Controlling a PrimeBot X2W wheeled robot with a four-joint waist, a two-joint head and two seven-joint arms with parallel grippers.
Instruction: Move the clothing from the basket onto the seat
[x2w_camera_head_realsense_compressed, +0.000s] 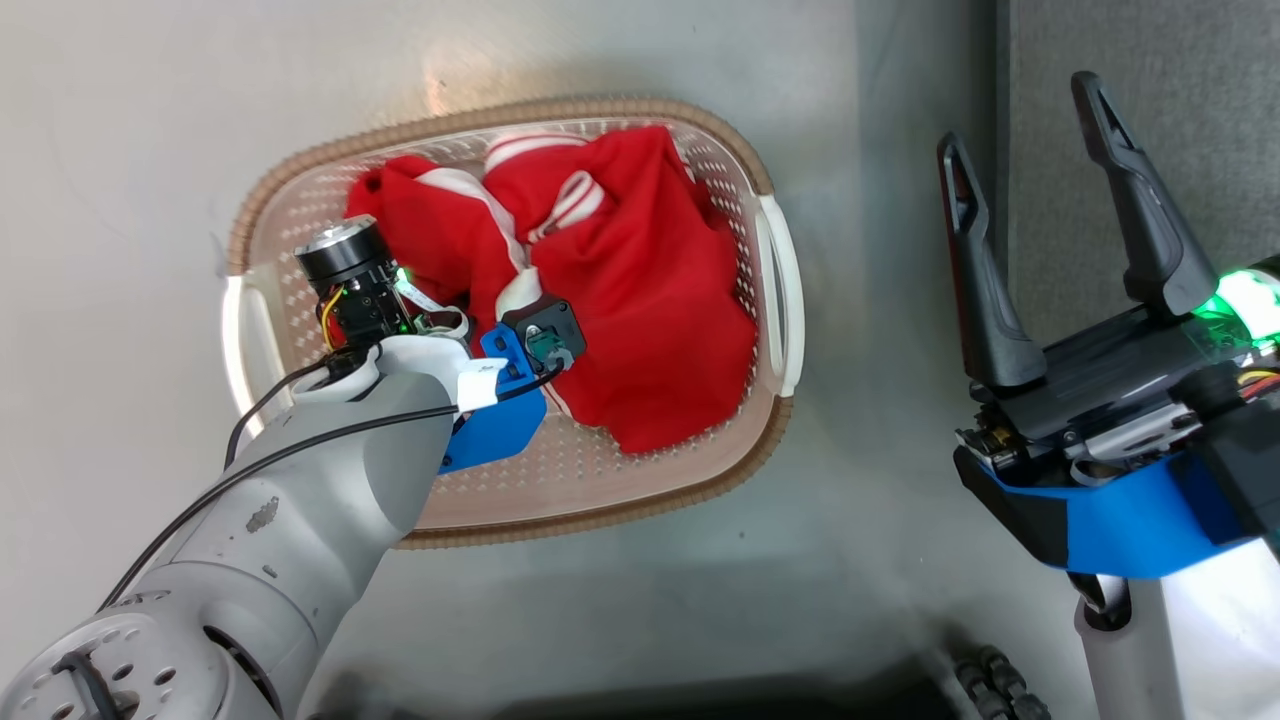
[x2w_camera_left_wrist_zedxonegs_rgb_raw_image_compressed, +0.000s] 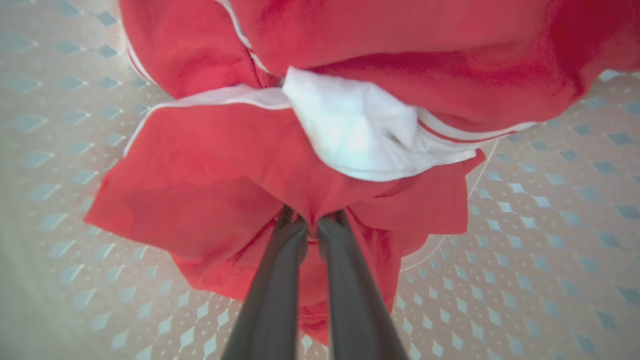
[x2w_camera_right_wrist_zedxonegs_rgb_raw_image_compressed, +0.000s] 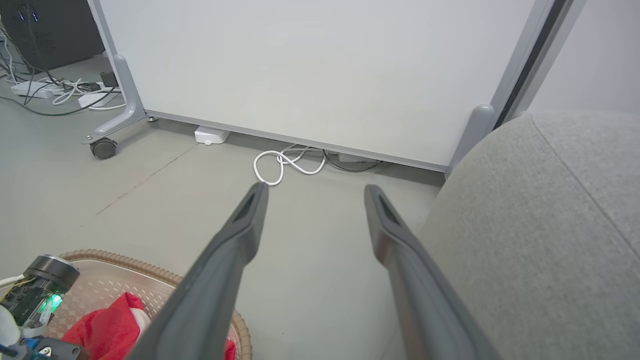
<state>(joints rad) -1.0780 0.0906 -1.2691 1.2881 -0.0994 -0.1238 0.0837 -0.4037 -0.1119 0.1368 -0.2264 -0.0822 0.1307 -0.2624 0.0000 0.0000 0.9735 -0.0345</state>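
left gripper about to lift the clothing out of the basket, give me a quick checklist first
1. Left gripper has a hold on the clothing: ok, fingers closed with red fabric bunched between the tips.
2. One garment taken alone: cannot tell, the red pieces lie tangled together.
3. Fabric free of the basket walls: cannot tell, parts drape against the far side.
4. Right gripper out of the lift path: ok, open and beside the basket.
5. Seat ready to receive: ok for the grey part in view.
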